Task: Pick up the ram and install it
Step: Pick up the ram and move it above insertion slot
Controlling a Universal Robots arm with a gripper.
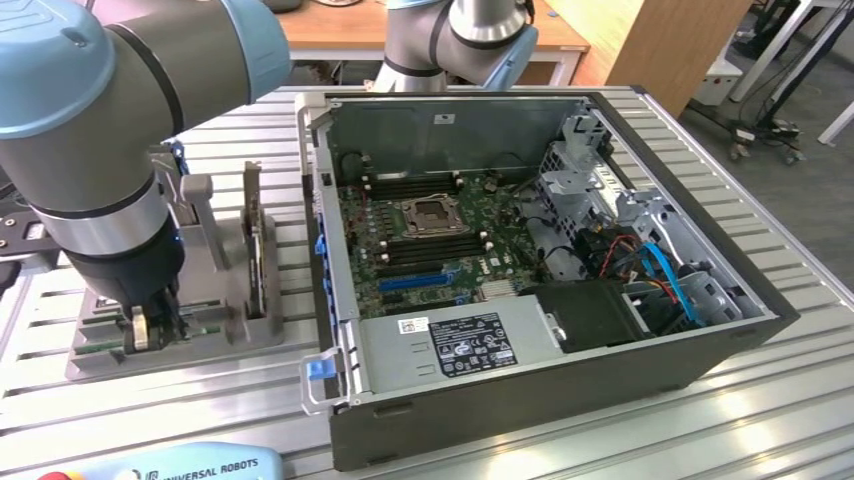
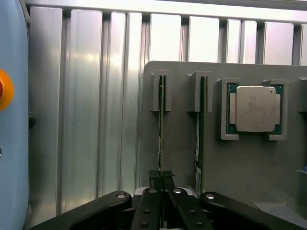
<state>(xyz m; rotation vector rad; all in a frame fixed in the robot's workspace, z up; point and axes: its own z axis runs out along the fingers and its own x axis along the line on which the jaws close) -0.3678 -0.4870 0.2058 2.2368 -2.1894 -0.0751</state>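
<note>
The ram (image 2: 161, 124) is a thin green strip standing on edge in a slot of the grey holder (image 2: 182, 143). My gripper (image 2: 161, 179) is shut on its middle, with the black fingertips (image 2: 154, 176) pressed against both faces of the board. A second green strip (image 2: 200, 129) with a white label stands in the neighbouring slot. In the exterior view my gripper (image 1: 138, 335) reaches down into the holder (image 1: 227, 300) on the exterior view's left, beside the open computer case (image 1: 747, 330). The ram itself is partly hidden there by the arm.
A square silver processor (image 2: 255, 109) lies in a pocket of the holder. The motherboard (image 1: 427, 230) inside the case shows dark memory slots (image 1: 400, 185) around the CPU socket. A blue teach pendant (image 1: 174, 465) lies at the table's front edge, its orange button (image 2: 5, 88) near my wrist.
</note>
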